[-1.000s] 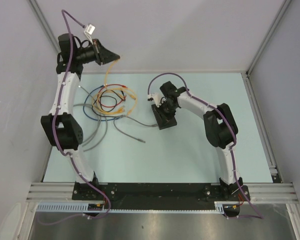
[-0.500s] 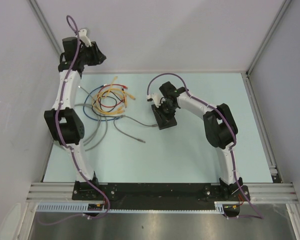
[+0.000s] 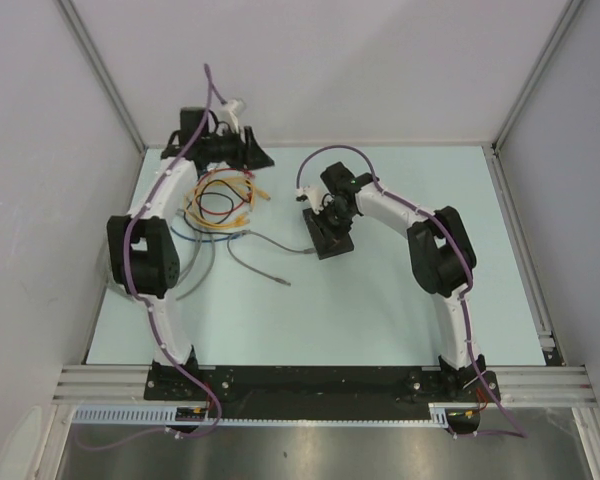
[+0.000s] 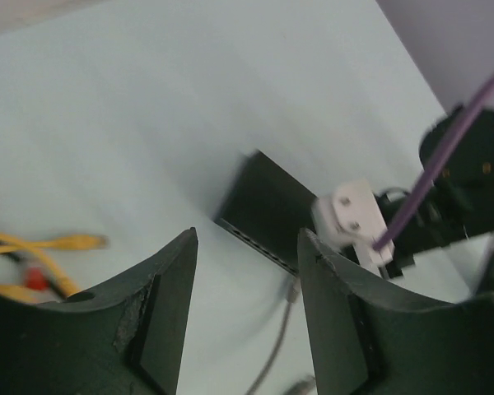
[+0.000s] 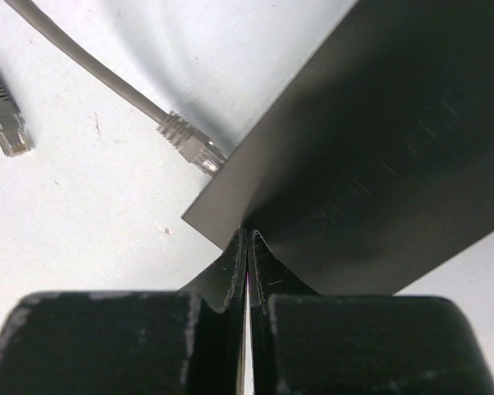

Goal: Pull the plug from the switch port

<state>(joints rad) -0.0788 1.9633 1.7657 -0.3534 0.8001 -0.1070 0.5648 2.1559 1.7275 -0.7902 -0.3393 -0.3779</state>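
Observation:
The black switch (image 3: 336, 243) lies flat mid-table. My right gripper (image 3: 329, 213) is shut, its tips (image 5: 245, 237) pressing down on the switch's top (image 5: 379, 140) near a corner. A grey plug (image 5: 193, 150) sits in a socket on the switch's left edge, and its grey cable (image 3: 270, 243) trails off to the left. My left gripper (image 3: 259, 156) hovers at the back of the table, left of the switch. It is open (image 4: 247, 240) with nothing between its fingers. In the left wrist view the switch (image 4: 263, 206) and grey plug (image 4: 292, 290) lie ahead.
A tangle of yellow, red, blue and grey cables (image 3: 220, 200) lies under the left arm. A loose grey plug (image 5: 6, 122) rests on the table left of the switch. Walls close in the back and both sides.
The left arm swung from the back left corner rightward and down over the cable pile. Its jaws opened and the yellow cable it held now lies on the pile. The right arm stayed put.

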